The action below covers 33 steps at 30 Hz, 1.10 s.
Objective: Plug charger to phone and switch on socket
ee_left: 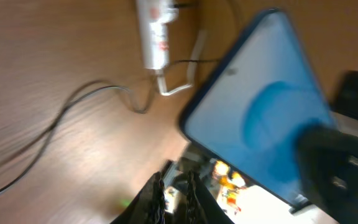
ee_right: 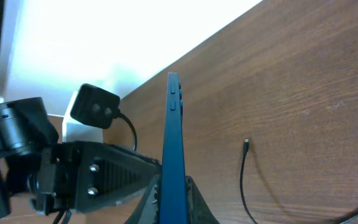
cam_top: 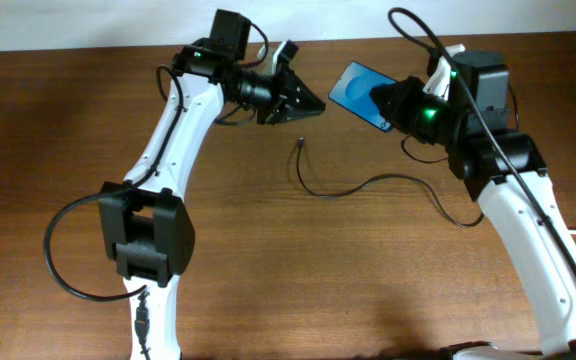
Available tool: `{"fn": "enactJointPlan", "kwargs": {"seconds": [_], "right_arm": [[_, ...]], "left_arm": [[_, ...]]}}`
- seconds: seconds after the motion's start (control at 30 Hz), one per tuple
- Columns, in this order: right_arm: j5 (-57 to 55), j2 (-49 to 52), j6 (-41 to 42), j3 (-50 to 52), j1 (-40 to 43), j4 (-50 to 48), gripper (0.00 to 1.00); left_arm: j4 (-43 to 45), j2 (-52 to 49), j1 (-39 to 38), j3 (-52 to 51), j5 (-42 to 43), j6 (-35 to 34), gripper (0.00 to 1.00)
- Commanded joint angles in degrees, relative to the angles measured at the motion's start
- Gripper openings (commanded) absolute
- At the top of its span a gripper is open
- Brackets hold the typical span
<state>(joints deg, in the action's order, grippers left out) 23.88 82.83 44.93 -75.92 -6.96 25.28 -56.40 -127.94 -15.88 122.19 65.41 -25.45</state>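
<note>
My right gripper [ee_right: 173, 186] is shut on the phone [ee_right: 174, 124] and holds it on edge above the table. The phone's blue screen shows in the overhead view [cam_top: 358, 90] and fills much of the right half of the left wrist view [ee_left: 260, 106]. My left gripper [cam_top: 303, 103] hangs just left of the phone with its fingers [ee_left: 176, 193] together and empty. The charger's thin black cable lies on the table, its tip [cam_top: 299, 145] below the left gripper and also in the right wrist view [ee_right: 246, 143]. The white socket [ee_left: 154, 31] with red markings lies to the right of the phone; I cannot make it out in the overhead view.
The charger cable [cam_top: 368, 184] curves right across the table toward the right arm's base. The left arm [ee_right: 104, 174] is close beside the phone. The wooden table's far edge [cam_top: 88, 48] meets a white wall.
</note>
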Motion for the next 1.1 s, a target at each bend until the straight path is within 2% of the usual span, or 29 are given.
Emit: {"fn": "enactJointPlan", "kwargs": {"seconds": [0.0, 0.1, 0.13, 0.2, 0.27, 0.4, 0.5, 0.57, 0.8, 0.97, 1.07], "right_arm": [[-0.79, -5.38, 0.61, 0.92, 1.66, 0.24, 0.04], [-1.40, -11.10, 3.91, 8.85, 6.19, -2.10, 0.04], [0.00, -13.14, 6.40, 13.77, 7.98, -6.60, 0.04], [4.39, -15.30, 17.09, 27.41, 9.60, -28.24, 0.04], [1.86, -12.98, 27.65, 36.33, 7.82, -46.95, 0.04], [-4.26, -3.19, 39.50, 37.86, 0.48, -60.26, 0.04], [-7.76, 2.51, 52.00, 37.18, -2.64, -65.53, 0.04], [-9.18, 4.00, 55.63, 36.39, -3.76, -67.67, 0.04], [-14.05, 4.76, 56.74, 29.55, -8.52, -67.47, 0.04], [-14.53, 5.01, 56.76, 26.88, -9.27, -67.28, 0.04], [-15.69, 5.05, 56.81, 26.86, -9.27, -63.73, 0.04]], "left_arm": [[0.61, 0.24, 2.64, 0.50, 13.51, 1.75, 0.19], [0.63, 0.24, 3.37, 0.50, 13.46, 1.77, 0.20], [0.63, 0.24, 3.37, 0.50, 13.42, 1.77, 0.21], [0.63, 0.24, 3.34, 0.50, 12.94, 1.77, 0.24], [0.63, 0.24, 3.30, 0.50, 12.41, 1.77, 0.25], [0.63, 0.24, 3.28, 0.50, 2.23, 1.77, 0.27], [1.14, 0.22, 3.19, 0.50, -0.79, 1.88, 0.29], [2.82, 0.22, 3.19, 0.50, -0.72, 1.95, 0.30], [8.48, 0.22, 3.19, 0.50, -2.05, -5.09, 0.27], [10.82, 0.22, 3.19, 0.50, -2.23, -16.63, 0.29], [10.99, 0.22, 3.17, 0.50, -1.77, -20.04, 0.33]]}}
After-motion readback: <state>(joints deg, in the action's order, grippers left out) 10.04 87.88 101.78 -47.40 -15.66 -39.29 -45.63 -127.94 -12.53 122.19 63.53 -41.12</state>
